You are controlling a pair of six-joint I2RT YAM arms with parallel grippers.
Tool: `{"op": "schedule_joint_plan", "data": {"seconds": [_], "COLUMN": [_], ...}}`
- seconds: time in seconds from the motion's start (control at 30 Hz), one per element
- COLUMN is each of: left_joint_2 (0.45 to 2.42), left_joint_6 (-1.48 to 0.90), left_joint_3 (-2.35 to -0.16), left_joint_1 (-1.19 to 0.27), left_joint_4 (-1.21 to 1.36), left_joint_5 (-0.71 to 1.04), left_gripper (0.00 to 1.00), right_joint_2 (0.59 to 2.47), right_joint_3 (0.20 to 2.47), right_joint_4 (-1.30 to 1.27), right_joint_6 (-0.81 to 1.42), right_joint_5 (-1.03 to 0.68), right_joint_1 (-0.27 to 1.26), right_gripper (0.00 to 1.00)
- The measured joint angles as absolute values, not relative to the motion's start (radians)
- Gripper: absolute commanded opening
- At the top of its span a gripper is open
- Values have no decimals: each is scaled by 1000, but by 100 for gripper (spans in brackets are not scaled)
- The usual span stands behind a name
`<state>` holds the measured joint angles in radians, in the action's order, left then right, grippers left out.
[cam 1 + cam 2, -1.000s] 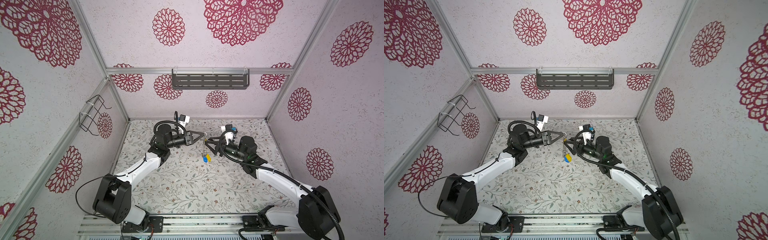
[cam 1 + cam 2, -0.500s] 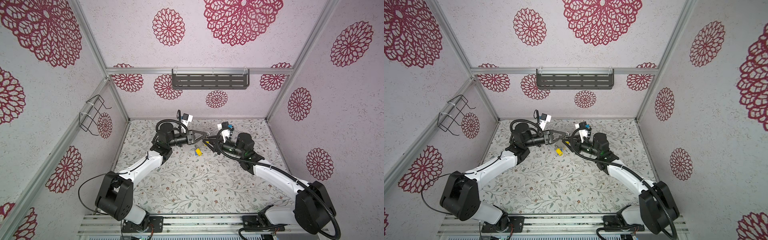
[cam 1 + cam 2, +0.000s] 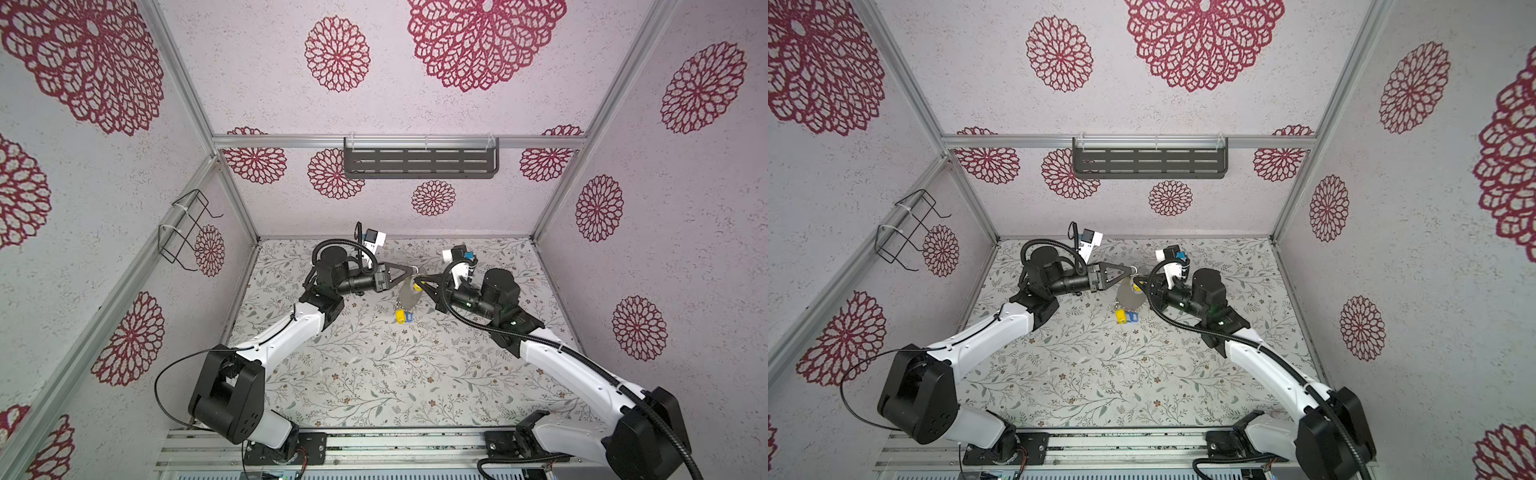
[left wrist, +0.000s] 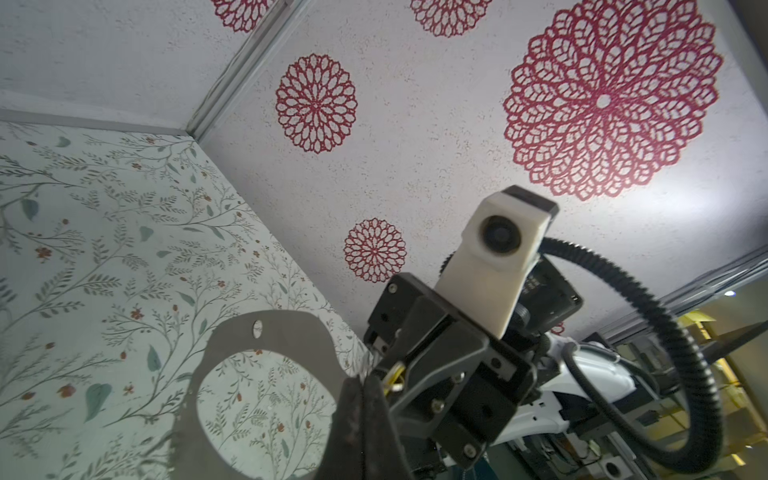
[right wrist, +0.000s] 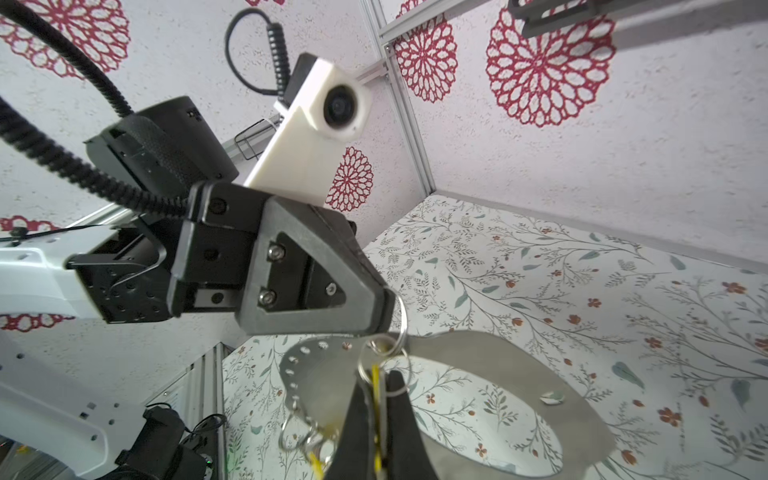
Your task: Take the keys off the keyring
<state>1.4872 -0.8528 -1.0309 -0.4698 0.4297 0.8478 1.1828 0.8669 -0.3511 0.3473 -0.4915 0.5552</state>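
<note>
Right gripper (image 3: pixel 420 284) has closed onto one yellow key (image 5: pixel 376 388); left gripper (image 3: pixel 413 271) pinches keyring (image 3: pixel 408 297) (two keys (image 3: pixel 401 316) dangle).

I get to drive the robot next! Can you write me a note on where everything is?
Left gripper: shut on a ring atop the keyring, which hangs from it.
Right gripper: shut on a yellow key by the keyring's top.
A second yellow key and a blue key dangle below.
Done: both grips; no key seems off yet.
To do: pull every key off.
</note>
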Motion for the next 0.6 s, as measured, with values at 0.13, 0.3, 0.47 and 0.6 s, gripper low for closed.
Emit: {"op": "schedule_joint_plan", "data": {"seconds": [0.13,0.3,0.47,0.6], "left_joint_2": [1408,1309,1287,1286], "left_joint_6": [-713,-523,-364,-275], "left_joint_3": [-968,-910,-883,-881], "left_joint_1": [-503,-550,-559,-561], "left_joint_4": [380,310,295,286], "left_joint_5": [778,671,626,619], "left_gripper": [0,0,0,0], "right_joint_2": [1150,1147,1147,1148], "right_joint_3": [867,873,891,892], "right_joint_4": [-261,-200,-157,-134], "right_joint_6": [305,281,280,280], "right_joint_5": [-479,-510,-543,-549], "right_joint_1": [556,566,567,566], "right_gripper": [0,0,0,0]}}
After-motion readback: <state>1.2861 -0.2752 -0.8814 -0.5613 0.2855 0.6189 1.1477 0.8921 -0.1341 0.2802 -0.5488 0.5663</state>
